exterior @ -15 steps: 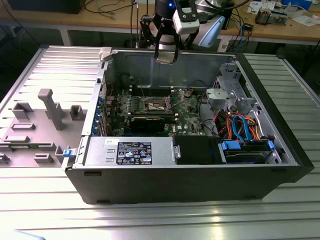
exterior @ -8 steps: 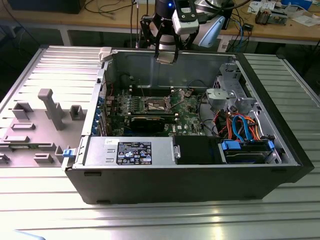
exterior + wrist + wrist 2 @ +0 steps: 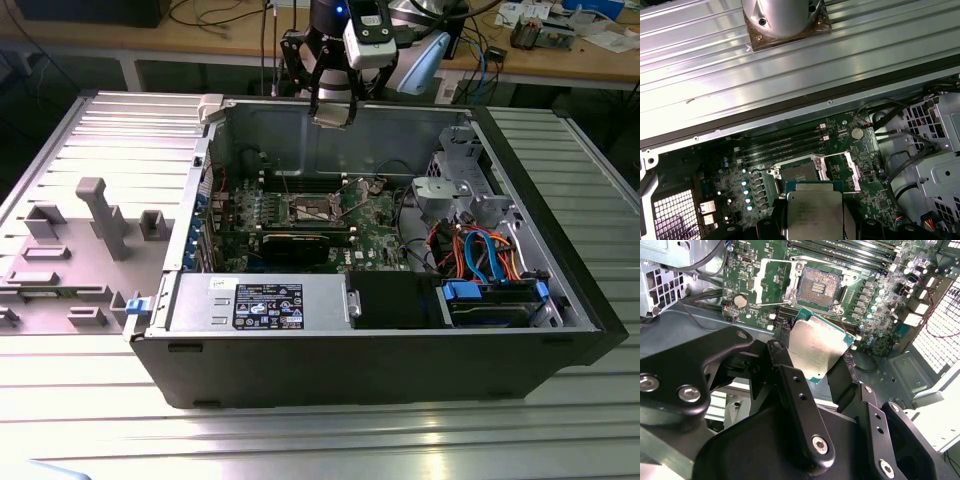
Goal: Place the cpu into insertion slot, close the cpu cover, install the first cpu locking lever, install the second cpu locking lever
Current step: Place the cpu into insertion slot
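Observation:
My gripper [image 3: 333, 108] hangs above the open computer case, over its far wall, shut on the cpu [image 3: 816, 347], a flat silver-topped square chip seen in both wrist views [image 3: 814, 212]. Black fingers [image 3: 842, 374] clamp two opposite edges of the chip. Below on the green motherboard, the insertion slot [image 3: 817, 286] lies bare with its dark centre exposed [image 3: 800, 172] [image 3: 312, 208]. The cpu cover [image 3: 771, 282], a silver frame with a window, is swung open beside the slot [image 3: 844, 170]. Thin lever wires lie loose around the socket.
Long memory slots [image 3: 785, 142] run beside the socket. A black card [image 3: 300, 240], a labelled power supply [image 3: 265, 300], a metal drive cage [image 3: 460, 190] and coloured cables [image 3: 485, 250] crowd the case. Grey fixtures [image 3: 100, 215] stand at the exterior view's left.

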### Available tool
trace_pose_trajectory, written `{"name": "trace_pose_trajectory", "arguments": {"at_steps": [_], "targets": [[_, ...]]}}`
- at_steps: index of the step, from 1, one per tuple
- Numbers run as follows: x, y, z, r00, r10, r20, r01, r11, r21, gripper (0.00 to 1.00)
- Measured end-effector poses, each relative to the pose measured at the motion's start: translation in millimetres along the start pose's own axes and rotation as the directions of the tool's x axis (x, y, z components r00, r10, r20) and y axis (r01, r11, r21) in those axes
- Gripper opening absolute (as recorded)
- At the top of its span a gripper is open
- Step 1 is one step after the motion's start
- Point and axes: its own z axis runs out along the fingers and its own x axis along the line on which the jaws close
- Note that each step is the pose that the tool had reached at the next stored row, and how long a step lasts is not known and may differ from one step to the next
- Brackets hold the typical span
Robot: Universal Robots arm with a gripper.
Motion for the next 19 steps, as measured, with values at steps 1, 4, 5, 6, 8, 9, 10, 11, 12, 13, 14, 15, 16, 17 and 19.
{"name": "trace_pose_trajectory", "arguments": {"at_steps": [1,4,5,6,8,9,10,11,12,13,14,15,16,17,19], "targets": [[0.0,0.0,0.0,1.0000,0.000,0.0000,0.000,1.0000,0.0000,0.55],[0.0,0.0,0.0,1.0000,0.000,0.0000,0.000,1.0000,0.0000,0.55],[0.0,0.0,0.0,1.0000,0.000,0.0000,0.000,1.0000,0.0000,0.55],[0.0,0.0,0.0,1.0000,0.000,0.0000,0.000,1.0000,0.0000,0.55],[0.0,0.0,0.0,1.0000,0.000,0.0000,0.000,1.0000,0.0000,0.55],[0.0,0.0,0.0,1.0000,0.000,0.0000,0.000,1.0000,0.0001,0.55],[0.0,0.0,0.0,1.0000,0.002,0.0001,-0.002,1.0000,0.0000,0.55],[0.0,0.0,0.0,1.0000,0.005,0.0004,-0.005,1.0000,-0.0001,0.55],[0.0,0.0,0.0,1.0000,0.009,0.0008,-0.009,1.0000,-0.0002,0.55],[0.0,0.0,0.0,0.9998,0.018,0.0016,-0.018,0.9998,-0.0003,0.55],[0.0,-0.1,0.1,0.9997,0.025,0.0022,-0.025,0.9997,-0.0006,0.55],[0.0,-0.1,0.1,0.9996,0.029,0.0027,-0.029,0.9996,-0.0006,0.55],[0.0,-0.1,0.1,0.9994,0.036,0.0032,-0.036,0.9994,-0.0007,0.55],[0.0,-0.1,0.1,0.9992,0.041,0.0036,-0.041,0.9992,-0.0008,0.55],[0.0,-0.1,0.1,0.9986,0.052,0.0046,-0.052,0.9986,-0.0011,0.55]]}}
